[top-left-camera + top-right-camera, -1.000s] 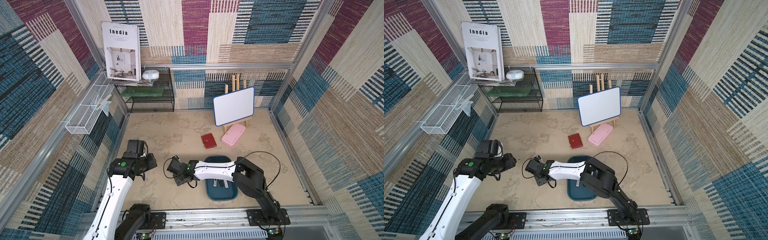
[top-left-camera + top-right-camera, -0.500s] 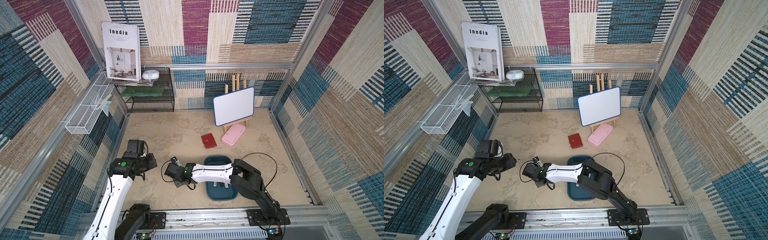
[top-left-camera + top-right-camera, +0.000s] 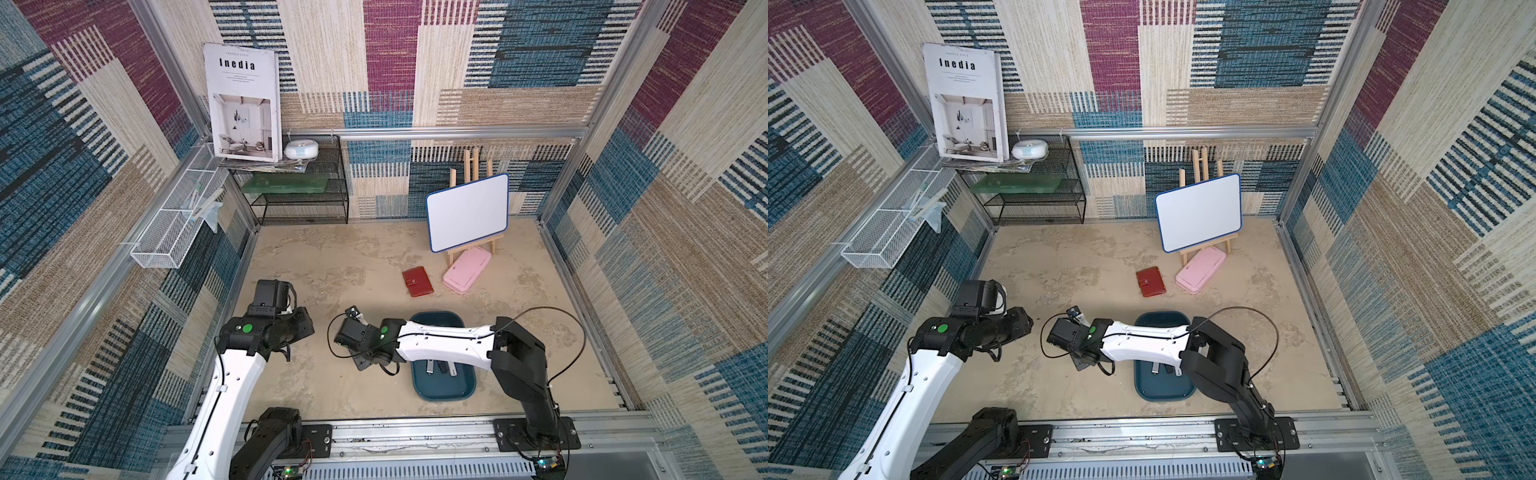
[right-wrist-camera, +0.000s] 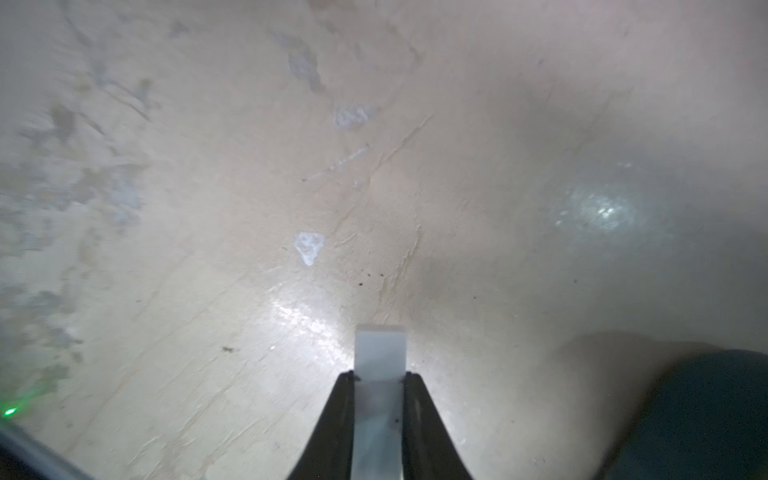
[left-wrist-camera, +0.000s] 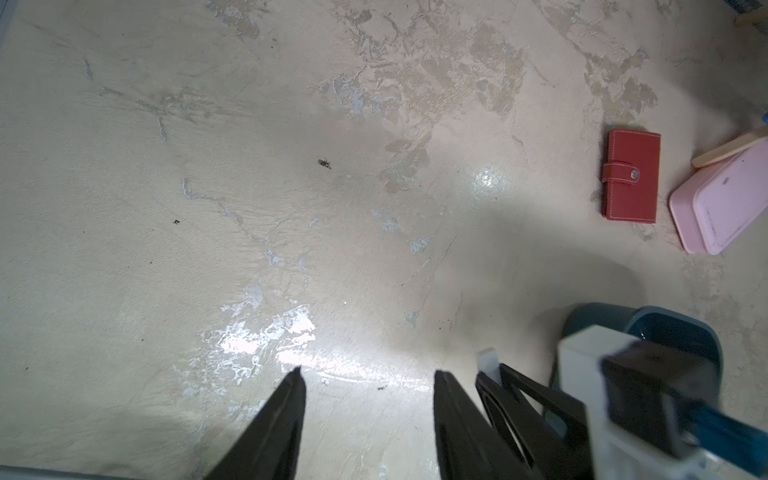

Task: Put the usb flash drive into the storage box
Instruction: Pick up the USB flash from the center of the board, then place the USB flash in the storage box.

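Likely light, stiff, slick: usb flash drive (image 4: 380, 349) clenched across its long sides by right pincer (image 4: 380, 375) near storage box (image 4: 706, 415); left pincer (image 5: 369, 372) released.

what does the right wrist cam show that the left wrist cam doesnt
Only the right wrist view: the grip itself, right jaws shut on both sides of the white flash drive, and a small green light. Only the left wrist view: the red wallet, the pink case, a wooden easel foot, and the left jaws, open and empty. Both: the beige tabletop, the dark teal storage box, and the right jaws with the drive's white tip, seen side-on from the left wrist.
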Robot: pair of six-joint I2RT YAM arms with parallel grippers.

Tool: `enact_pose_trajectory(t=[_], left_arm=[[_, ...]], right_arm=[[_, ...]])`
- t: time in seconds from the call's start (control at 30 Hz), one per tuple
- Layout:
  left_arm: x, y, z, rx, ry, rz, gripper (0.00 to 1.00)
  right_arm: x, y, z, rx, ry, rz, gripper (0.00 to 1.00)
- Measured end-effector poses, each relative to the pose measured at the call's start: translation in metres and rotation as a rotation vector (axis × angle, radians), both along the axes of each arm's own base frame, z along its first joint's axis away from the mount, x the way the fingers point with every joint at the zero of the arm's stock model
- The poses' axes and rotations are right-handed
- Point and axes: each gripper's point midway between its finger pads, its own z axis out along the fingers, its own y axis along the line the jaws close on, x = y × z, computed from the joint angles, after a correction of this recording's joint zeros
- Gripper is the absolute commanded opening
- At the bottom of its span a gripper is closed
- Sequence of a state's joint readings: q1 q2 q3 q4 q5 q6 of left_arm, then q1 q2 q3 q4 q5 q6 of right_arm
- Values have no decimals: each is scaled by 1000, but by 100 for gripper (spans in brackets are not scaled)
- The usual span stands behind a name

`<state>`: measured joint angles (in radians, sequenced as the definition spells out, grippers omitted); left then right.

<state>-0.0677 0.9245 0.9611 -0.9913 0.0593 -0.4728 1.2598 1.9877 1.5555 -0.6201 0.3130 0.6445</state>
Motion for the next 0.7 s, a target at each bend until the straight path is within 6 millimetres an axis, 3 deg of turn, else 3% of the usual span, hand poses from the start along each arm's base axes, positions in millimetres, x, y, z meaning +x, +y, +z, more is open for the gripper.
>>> enact_pose_trajectory(t=[0.17,0.37,0.47,0.53,0.6,0.7], left_arm=[[0,0,0,-1,0,0,54],[-1,-3,0,-17,3,-3,54],[-1,-3,0,-18,3,-2,54],[-1,-3,0,-18,3,-3,54],[-1,-4,0,-18,2,-3,54],[-1,-4,0,-18,2,-3,54]], right_arm=[[3,-26,50,76,-65,-42,19],[16,-99,81,128,-116,-178,20],[18,-138,81,152,-125,-252,19],[15,-160,70,168,-114,-291,19],[12,-176,56,166,-91,-320,19],[5,-183,36,167,-51,-332,19]])
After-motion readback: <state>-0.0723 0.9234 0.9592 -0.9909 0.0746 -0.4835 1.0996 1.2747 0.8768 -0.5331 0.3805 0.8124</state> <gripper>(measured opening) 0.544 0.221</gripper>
